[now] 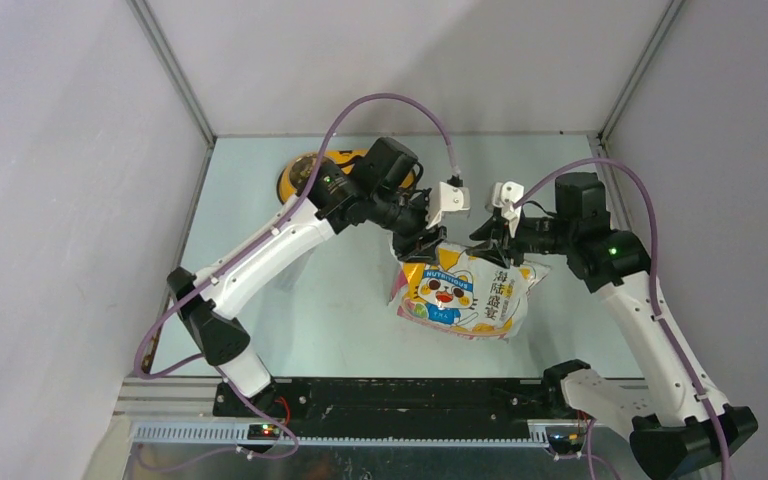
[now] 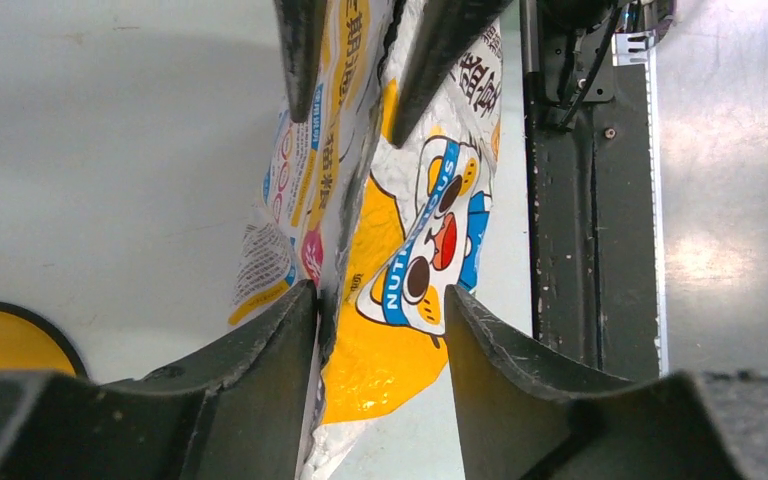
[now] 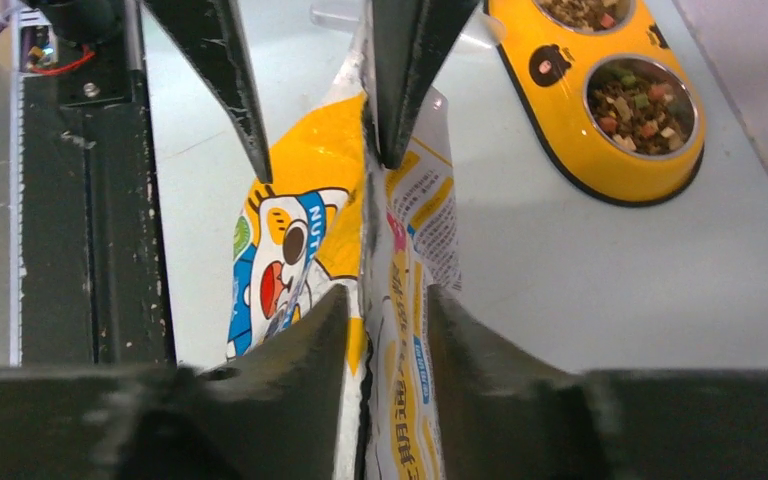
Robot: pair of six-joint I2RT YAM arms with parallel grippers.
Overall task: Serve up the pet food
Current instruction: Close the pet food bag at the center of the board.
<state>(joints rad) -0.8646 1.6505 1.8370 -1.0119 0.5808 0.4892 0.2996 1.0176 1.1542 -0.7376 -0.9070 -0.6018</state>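
Straddling the top edge of the pet food bag point(image 1: 460, 295) from opposite sides, the left gripper point(image 2: 380, 295) and right gripper point(image 3: 385, 295) both have their fingers apart, with the film loose between them, not clamped. The bag sits mid-table, its long axis running from side to side. Kibble point(image 3: 640, 105) lies in both bowls of the yellow feeder point(image 3: 560, 110), well apart at the far left and nearer the left arm. Serving looks done.

Brown, reddish, green pet food point(image 3: 640, 108) sits in both bowls of the yellow feeder point(image 3: 600, 168).
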